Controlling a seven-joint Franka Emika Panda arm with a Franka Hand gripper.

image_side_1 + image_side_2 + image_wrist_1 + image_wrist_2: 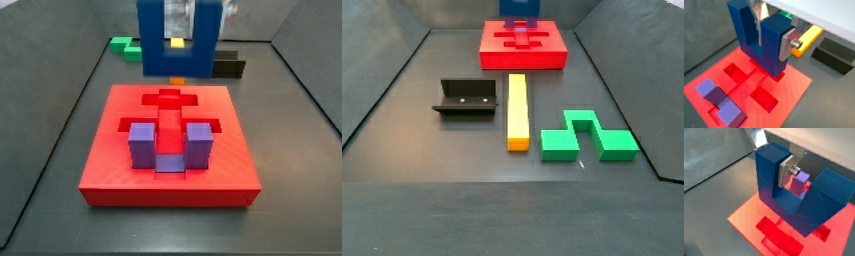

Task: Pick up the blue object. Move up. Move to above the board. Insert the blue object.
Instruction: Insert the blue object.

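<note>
My gripper (772, 40) is shut on one upright prong of the dark blue U-shaped object (761, 50), its silver fingers (787, 46) clamping the prong from both sides. It shows in both wrist views, with the gripper (772, 164) on the blue object (811, 208). The object hangs prongs up just above the far end of the red board (794, 82), over the cross-shaped recess. In a side view the blue object (179, 62) hovers above the board (167, 186). In a side view it (520, 8) sits at the frame's edge above the board (523, 60).
A lighter purple U-shaped block (160, 146) stands in the board's recess at the other end. On the grey floor lie a yellow bar (517, 110), a green block (587, 137) and the black fixture (462, 98). Dark walls ring the floor.
</note>
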